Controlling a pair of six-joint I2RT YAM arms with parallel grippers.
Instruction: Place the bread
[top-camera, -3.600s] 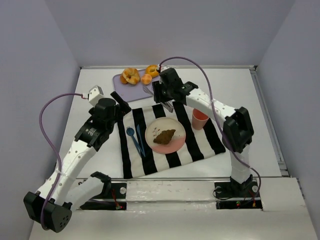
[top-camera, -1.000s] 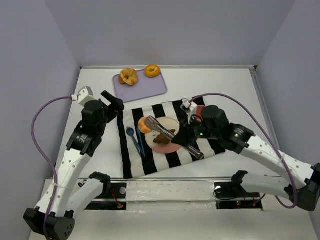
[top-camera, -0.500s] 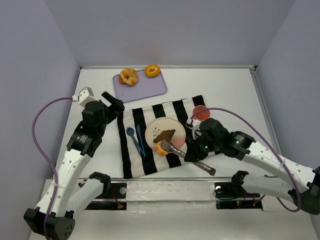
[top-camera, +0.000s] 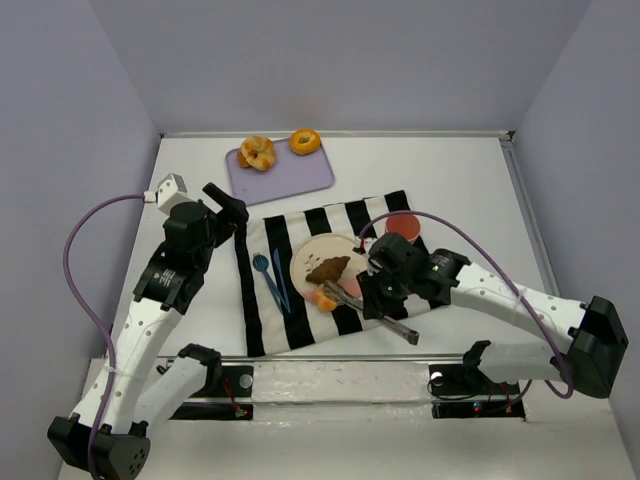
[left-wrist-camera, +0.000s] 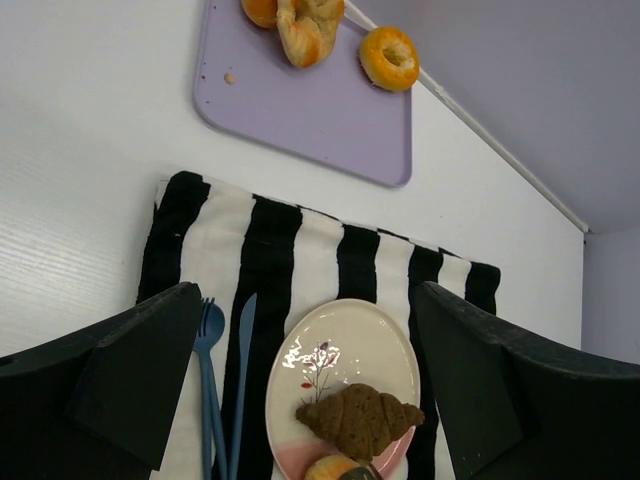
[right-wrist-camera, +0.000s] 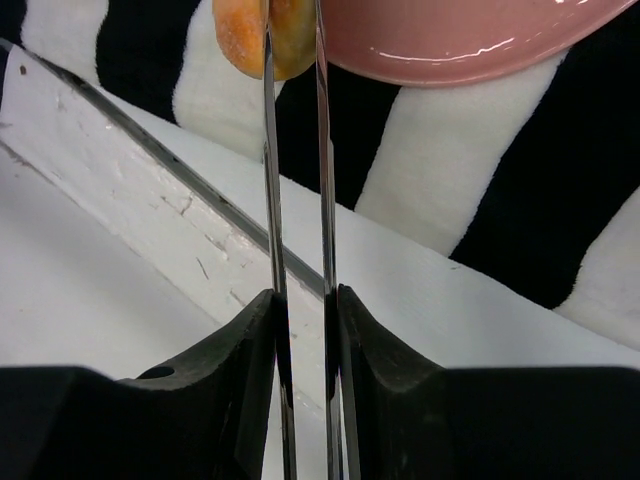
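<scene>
While the tongs (top-camera: 395, 325) pinch the bread roll (top-camera: 324, 299) at the plate's near rim, placement looks unfinished

left gripper (top-camera: 225, 203) hangs spread wide and empty beside the striped cloth (top-camera: 260, 320), probably parked clear of the work; blue cutlery (top-camera: 268, 280) lies on the cloth left of the plate (top-camera: 305, 255); purple board (top-camera: 300, 180) at the back carries a twisted pastry (top-camera: 257, 153) and a small round roll, ring bun (top-camera: 305, 141) at its back edge; plate holds a brown croissant (top-camera: 328, 269); bread roll overlaps the rim, whether resting I can't tell; right gripper (top-camera: 372, 300) is clenched on the tongs, tool giving the reach; red cup (top-camera: 403, 226) just beyond, contents unseen
</scene>
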